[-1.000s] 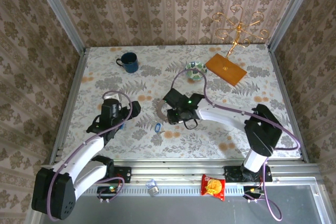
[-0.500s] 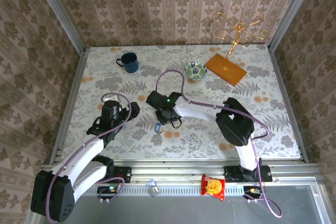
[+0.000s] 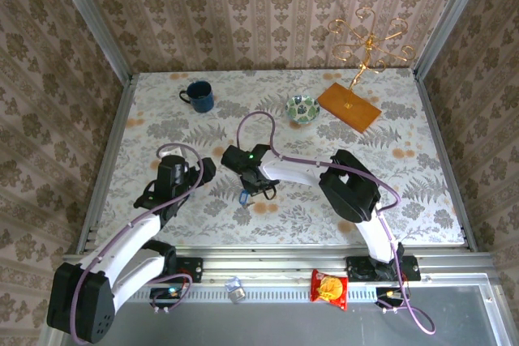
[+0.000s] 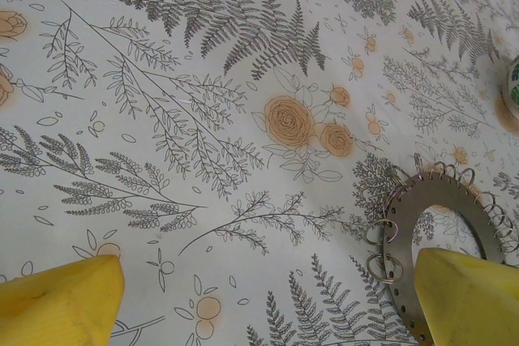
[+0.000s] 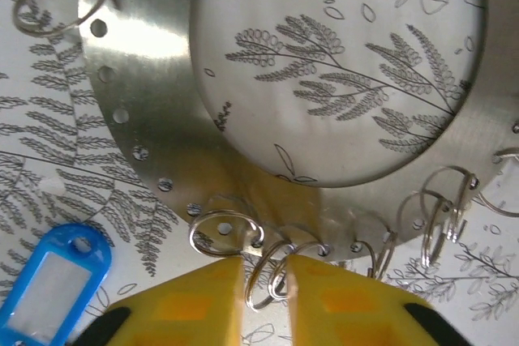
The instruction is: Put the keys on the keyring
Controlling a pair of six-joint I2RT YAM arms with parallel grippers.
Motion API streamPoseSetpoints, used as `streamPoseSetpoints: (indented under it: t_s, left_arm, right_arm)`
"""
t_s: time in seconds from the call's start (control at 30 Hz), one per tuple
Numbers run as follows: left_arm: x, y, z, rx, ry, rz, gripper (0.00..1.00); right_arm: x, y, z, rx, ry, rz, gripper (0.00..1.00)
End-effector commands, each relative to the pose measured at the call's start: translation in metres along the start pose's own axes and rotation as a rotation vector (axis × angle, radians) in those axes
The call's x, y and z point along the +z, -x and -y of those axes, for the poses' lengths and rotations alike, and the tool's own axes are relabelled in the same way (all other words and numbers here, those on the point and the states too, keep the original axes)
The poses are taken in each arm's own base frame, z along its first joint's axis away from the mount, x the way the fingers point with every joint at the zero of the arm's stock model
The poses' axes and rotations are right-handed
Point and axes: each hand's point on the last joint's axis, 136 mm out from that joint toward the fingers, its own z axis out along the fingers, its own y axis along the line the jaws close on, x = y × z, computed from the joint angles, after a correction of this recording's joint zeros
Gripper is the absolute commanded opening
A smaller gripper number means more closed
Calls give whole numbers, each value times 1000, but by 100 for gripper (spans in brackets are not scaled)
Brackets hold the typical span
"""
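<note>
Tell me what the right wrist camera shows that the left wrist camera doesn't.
Right wrist: a blue key tag beside the keyring, and the right gripper nearly closed, a small wire loop between its fingers. Left wrist: the left gripper wide open, plus the edge of a green bowl. Both: the keyring with its wire loops on the fern-print tablecloth.

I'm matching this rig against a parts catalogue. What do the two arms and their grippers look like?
Both the left arm and right arm have white links with black joints and bases, and a mauve cable loops alongside each. A small green light glows on the right wrist. The left gripper and right gripper have blocky, bright yellow fingers.
</note>
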Motion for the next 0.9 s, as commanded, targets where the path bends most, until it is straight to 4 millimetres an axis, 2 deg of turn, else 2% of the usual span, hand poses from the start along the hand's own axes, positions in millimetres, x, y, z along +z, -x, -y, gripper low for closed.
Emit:
streamPoseSetpoints:
  t_s: [0.0,0.07,0.1,0.23,0.37,0.6,0.77,0.87]
  left_arm:
    - [-3,0,-2,8,14,3,93]
    - [-4,0,-2,10,16,3,93]
    - [-4,0,-2,11,16,3,93]
    - [-7,2,-1,24,15,8,93]
    - [-9,4,3,47,-5,12,93]
    - [-8,3,22,115,-84,13,91]
    - [-8,3,39,164,-151,26,90]
    - [-7,3,43,191,-161,33,90]
  right_arm:
    - [-3,-3,11,1,-66,2,12]
    - [-11,-3,18,7,-73,21,1]
    - [-14,-3,21,10,-70,28,0]
    - [-27,-12,33,6,-38,38,0]
    - [-34,-23,33,-31,75,41,0]
    - [-21,-52,67,-93,133,-19,0]
    - [-14,-58,86,-99,130,-37,0]
    - [-9,-58,94,-80,125,-52,0]
